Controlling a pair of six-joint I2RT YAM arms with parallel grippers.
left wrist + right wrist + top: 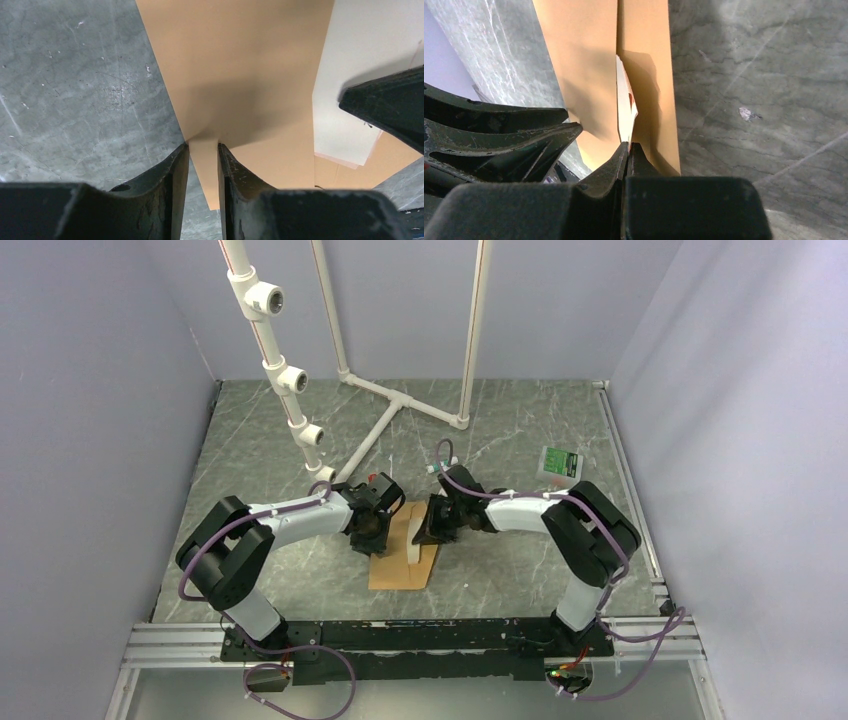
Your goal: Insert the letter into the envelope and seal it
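The kraft-brown envelope lies flat on the grey table between the two arms. My left gripper stands over its near corner with a narrow gap between the jaws. The brown paper shows flat in that gap, and nothing is visibly pinched. My right gripper is shut on the edge of the pale letter. The sheet stands edge-on in the envelope's slit. One of the right gripper's fingers shows dark over the letter.
A white pipe frame lies on the table behind the arms, and a pipe with fittings rises at the back left. A small green-and-white box sits at the back right. Pale walls close in on three sides.
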